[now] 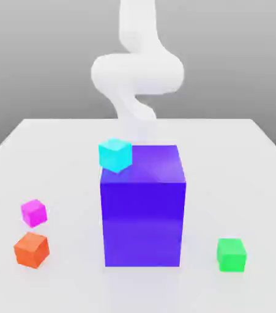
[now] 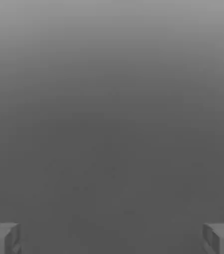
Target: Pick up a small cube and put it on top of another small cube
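The small magenta-pink cube (image 1: 33,212) sits on the white table at the exterior view's left. The small green cube (image 1: 232,254) rests near the front at the exterior view's right, far from the magenta one. The white arm (image 1: 137,73) rises at the back of the table, behind the big block. In the hand view my gripper (image 2: 112,239) is open: its grey fingertips (image 2: 2,238) stand far apart with nothing between them, and only plain grey background lies ahead.
A big blue-purple block (image 1: 142,208) stands mid-table between the two small cubes. A cyan cube (image 1: 115,154) sits by its upper back corner on the exterior view's left. An orange cube (image 1: 31,249) lies just in front of the magenta one.
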### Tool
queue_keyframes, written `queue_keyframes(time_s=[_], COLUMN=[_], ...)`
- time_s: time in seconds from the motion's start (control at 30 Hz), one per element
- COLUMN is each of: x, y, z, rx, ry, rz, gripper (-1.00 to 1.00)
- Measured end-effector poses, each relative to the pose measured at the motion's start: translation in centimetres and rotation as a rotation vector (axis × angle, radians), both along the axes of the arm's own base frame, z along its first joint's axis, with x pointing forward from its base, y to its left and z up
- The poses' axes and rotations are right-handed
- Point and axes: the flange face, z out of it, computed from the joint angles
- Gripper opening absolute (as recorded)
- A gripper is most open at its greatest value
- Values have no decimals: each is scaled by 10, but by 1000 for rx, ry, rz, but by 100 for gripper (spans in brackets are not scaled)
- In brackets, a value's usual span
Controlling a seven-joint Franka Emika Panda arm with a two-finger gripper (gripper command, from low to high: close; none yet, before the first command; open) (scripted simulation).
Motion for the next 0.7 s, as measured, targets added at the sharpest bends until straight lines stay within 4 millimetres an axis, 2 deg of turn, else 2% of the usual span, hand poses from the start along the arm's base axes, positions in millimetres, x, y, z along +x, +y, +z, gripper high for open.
queue_keyframes(time_s=[0.07, 0.13, 0.2, 0.3, 0.37, 0.43, 0.5, 0.57, 0.6, 0.67, 0.7], x=[19, 29, 31, 19, 1, -24, -59, -104, -131, -154, -159], y=[-36, -71, -103, -147, -173, -196, -216, -229, -237, -240, -242], z=[-49, -99, -149, -224, -274, -325, -376, -425, -445, -467, -473], rx=[31, 61, 90, 133, 161, 190, 221, 251, 271, 283, 284], ry=[70, 137, 203, 302, 370, 441, 518, 599, 634, 669, 673], rz=[-61, -123, -185, -284, -353, -427, -509, -597, -656, -699, -709], gripper=[0, 0, 0, 0, 0, 0, 0, 0, 0, 0, 0])
